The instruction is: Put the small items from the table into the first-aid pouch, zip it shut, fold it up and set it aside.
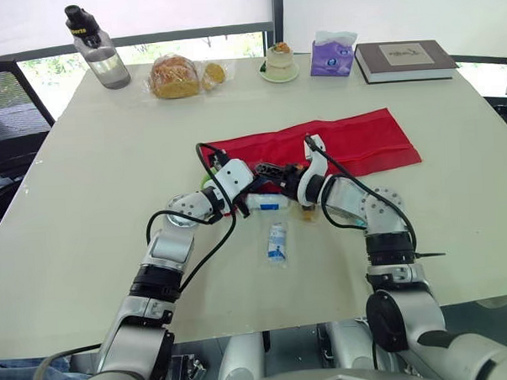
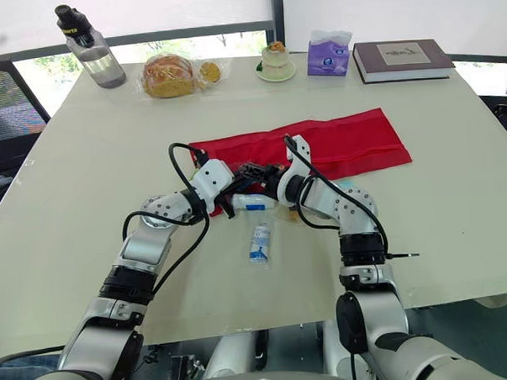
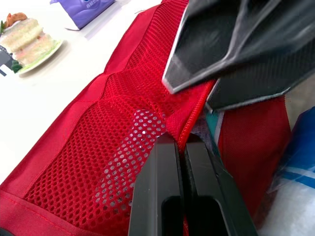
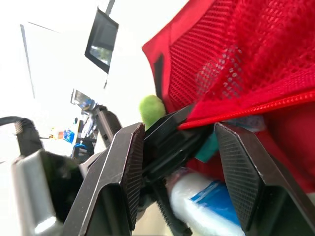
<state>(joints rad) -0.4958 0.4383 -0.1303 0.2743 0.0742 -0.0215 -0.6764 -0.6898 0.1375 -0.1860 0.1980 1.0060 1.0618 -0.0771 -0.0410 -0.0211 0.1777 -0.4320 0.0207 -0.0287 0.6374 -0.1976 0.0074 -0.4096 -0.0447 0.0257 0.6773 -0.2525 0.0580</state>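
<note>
One red pouch [image 1: 352, 144] and two blue-white packets [image 1: 277, 242] lie around the table's [image 1: 109, 163] middle, print unreadable. Left gripper [image 3: 184, 142] pinches the pouch's mesh; right gripper [image 4: 179, 130] gapes.

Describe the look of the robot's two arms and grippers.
The left arm and right arm are silver-grey metal segments with black ring joints and white housings at the wrists. A black cable loops loosely along each forearm. The left gripper and right gripper each have two flat black fingers. The right one's taper to angled tips, and its inner pads carry a fine grid texture.
</note>
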